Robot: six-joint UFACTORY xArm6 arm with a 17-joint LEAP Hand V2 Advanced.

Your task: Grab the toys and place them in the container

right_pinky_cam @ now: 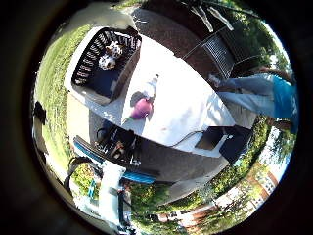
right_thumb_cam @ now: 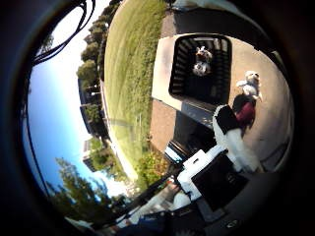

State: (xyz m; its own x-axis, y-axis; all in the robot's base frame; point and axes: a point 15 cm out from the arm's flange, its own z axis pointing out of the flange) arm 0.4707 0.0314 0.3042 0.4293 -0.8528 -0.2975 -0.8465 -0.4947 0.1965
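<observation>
A black slatted container (right_pinky_cam: 98,70) stands at one end of a white table (right_pinky_cam: 186,98). It holds a black and white plush toy (right_pinky_cam: 110,54). A purple toy and a white plush toy (right_pinky_cam: 145,103) lie on the table beside the container. The thumb side palm view shows the container (right_thumb_cam: 187,69) with the toy inside (right_thumb_cam: 202,59) and the purple toy and the white toy (right_thumb_cam: 251,84) on the table. My right hand (right_thumb_cam: 224,147) is well above the table, its white and black fingers relaxed and holding nothing. One finger reaches in front of the purple toy.
The table stands on a paved patio with grass (right_thumb_cam: 133,69) around it. A dark slatted bench (right_pinky_cam: 220,49) stands past the table's far side. Blue and black gear (right_pinky_cam: 112,152) sits by the table's near side.
</observation>
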